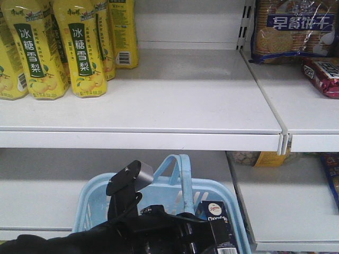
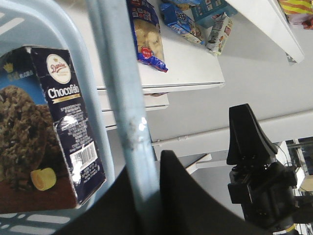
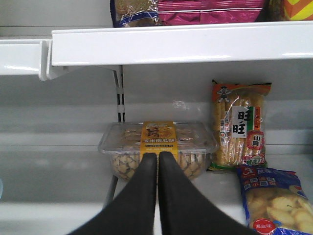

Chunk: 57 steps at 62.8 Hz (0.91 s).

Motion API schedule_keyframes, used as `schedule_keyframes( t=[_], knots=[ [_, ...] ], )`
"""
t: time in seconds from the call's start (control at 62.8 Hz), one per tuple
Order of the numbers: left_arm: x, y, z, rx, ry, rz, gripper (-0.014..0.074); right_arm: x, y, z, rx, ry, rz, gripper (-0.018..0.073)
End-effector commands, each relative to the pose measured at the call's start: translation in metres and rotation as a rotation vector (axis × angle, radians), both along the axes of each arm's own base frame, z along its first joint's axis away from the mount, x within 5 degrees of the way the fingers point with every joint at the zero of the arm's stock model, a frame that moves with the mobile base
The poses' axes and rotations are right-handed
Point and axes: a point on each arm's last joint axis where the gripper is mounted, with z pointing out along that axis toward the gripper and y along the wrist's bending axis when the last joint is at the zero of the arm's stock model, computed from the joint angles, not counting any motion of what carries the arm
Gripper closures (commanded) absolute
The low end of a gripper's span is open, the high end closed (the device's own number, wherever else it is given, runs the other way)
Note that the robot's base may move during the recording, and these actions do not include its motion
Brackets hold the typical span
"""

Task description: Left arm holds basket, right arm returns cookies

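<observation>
Low at the near edge of the front view, the left arm (image 1: 130,182) stands against the basket (image 1: 92,198), its silver-grey capped module just beside the two upright handles. The left wrist camera shows the left gripper (image 2: 145,176) clenched on one handle (image 2: 117,88), a dark finger on either side of the pale blue bar. The cookies (image 1: 214,211) sit inside the basket against its right wall, logo end up.

The right gripper (image 3: 157,155) holds nothing; its fingers are pressed together. It points at a clear tub (image 3: 157,147) with a yellow label on a lower shelf. An orange-topped packet (image 3: 239,127) stands to the right of the tub, with a blue bag (image 3: 274,200) in front of it.

Above the basket runs a white shelf (image 1: 159,127). Yellow bottles (image 1: 47,53) stand at its back left. On the next section to the right, a biscuit bag (image 1: 294,29) stands behind a red packet (image 1: 323,76).
</observation>
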Motion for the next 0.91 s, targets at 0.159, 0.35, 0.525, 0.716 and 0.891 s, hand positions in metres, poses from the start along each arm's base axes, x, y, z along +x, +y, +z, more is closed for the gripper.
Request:
schedule_keyframes(
  t=[0.159, 0.35, 0.525, 0.716, 0.891],
  knots=[
    [0.0004, 0.0030, 0.0235, -0.065, -0.068, 0.018, 0.0602, -0.0011, 0.0002, 0.0071, -0.012, -0.084, 0.001, 0.0566],
    [0.0006, 0.0031, 0.0236, -0.065, -0.070, 0.020, 0.0602, -0.0011, 0.0002, 0.0071, -0.012, -0.084, 0.001, 0.0566],
    [0.0003, 0.0030, 0.0234, -0.064, -0.067, 0.016, 0.0602, -0.0011, 0.0002, 0.0071, -0.012, -0.084, 0.001, 0.0566],
    [0.0008, 0.0031, 0.0237, -0.066, -0.071, 0.022, 0.0602, -0.0011, 0.0002, 0.0071, -0.012, -0.084, 0.001, 0.0566],
    [0.0007, 0.0031, 0.0237, -0.066, -0.071, 0.021, 0.0602, -0.0011, 0.0002, 0.0071, -0.012, -0.084, 0.001, 0.0566]
  ],
)
